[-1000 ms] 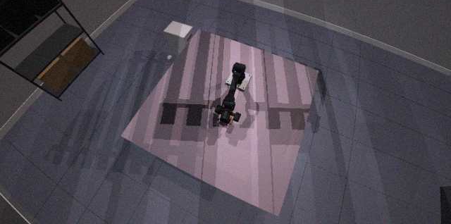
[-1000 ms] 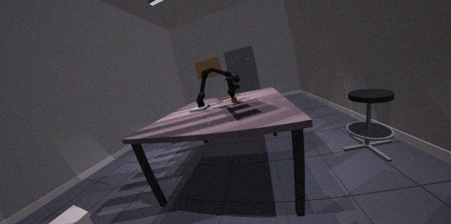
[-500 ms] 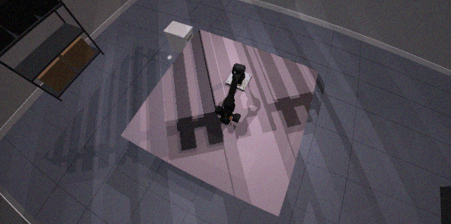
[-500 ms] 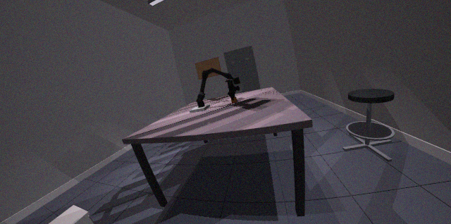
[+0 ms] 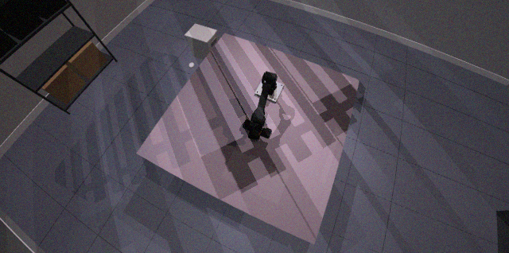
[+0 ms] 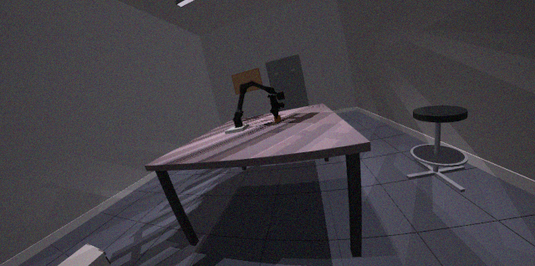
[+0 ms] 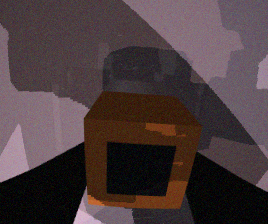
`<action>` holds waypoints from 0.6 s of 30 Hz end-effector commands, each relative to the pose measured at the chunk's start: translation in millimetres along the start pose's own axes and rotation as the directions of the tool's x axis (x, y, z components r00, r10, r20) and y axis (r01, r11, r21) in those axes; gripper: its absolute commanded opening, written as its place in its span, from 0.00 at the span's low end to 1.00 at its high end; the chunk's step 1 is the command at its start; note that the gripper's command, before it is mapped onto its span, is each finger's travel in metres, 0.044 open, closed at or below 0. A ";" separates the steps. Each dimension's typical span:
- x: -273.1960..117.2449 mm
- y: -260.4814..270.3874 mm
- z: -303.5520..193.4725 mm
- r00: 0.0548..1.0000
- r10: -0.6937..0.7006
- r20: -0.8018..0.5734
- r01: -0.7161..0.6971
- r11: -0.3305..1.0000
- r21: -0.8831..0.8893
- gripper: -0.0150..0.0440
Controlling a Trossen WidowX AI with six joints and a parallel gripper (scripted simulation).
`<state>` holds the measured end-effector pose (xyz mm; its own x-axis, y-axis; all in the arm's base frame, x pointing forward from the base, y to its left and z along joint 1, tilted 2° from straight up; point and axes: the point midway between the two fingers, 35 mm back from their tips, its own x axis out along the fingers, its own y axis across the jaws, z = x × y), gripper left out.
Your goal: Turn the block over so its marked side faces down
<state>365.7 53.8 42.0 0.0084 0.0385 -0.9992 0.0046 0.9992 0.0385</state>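
Observation:
The orange block (image 6: 277, 120) (image 7: 130, 132) is between the fingers at the table (image 5: 278, 205) (image 6: 318, 140) (image 7: 40, 120). Its marked side, a dark square (image 7: 140, 170) in an orange border, faces up toward the wrist camera. My gripper (image 6: 277, 116) (image 7: 137, 151) points down and is shut on the block, with one black finger against its left side and one against its right in the wrist view. The block is hidden under the arm in the top view. I cannot tell whether its underside touches the table.
The arm's white base plate (image 5: 275, 97) (image 6: 234, 130) is on the table behind the gripper. Striped shadows cross the table top. A white box-like cabinet (image 5: 202, 33) stands beyond a table corner, and a round stool (image 6: 440, 113) stands on the floor away from the table.

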 end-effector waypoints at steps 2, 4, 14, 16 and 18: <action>0.3 0.2 0.4 1.000 0.002 0.002 -0.002 1.000 0.003 0.49; 0.3 0.2 0.4 1.000 0.002 0.002 -0.002 1.000 0.003 0.46; -28.8 0.2 0.5 1.000 0.002 0.002 -0.002 1.000 0.003 0.25; -29.8 0.2 0.4 1.000 0.002 0.002 -0.002 1.000 0.003 0.25; -29.8 0.2 0.4 1.000 0.002 0.002 -0.002 1.000 0.003 0.25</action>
<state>364.4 52.7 61.5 -0.0030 0.0370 -0.9993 0.0077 0.9993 0.0370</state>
